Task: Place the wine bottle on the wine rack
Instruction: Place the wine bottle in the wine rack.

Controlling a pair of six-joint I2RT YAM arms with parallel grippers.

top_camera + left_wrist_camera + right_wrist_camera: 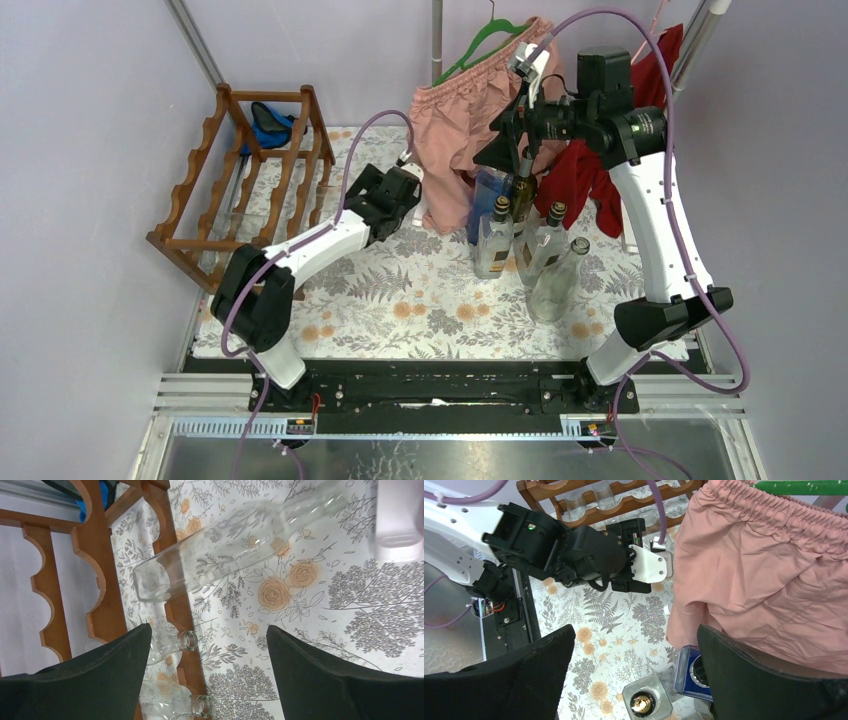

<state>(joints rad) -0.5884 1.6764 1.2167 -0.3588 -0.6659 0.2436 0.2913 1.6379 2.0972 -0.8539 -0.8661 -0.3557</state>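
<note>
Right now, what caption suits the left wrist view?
Open left gripper above a clear bottle lying with its base at the wine rack.

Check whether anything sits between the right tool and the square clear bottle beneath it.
Nothing visible does. The right tool is open above the clear bottle; the pink shorts hang close at one side, not between.

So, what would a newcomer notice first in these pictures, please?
Probably the reddish-brown wine rack at the far left, with clear glass bottles lying on it and the open left gripper beside it. Then the pink shorts hanging at the back, beside a cluster of standing bottles.
</note>
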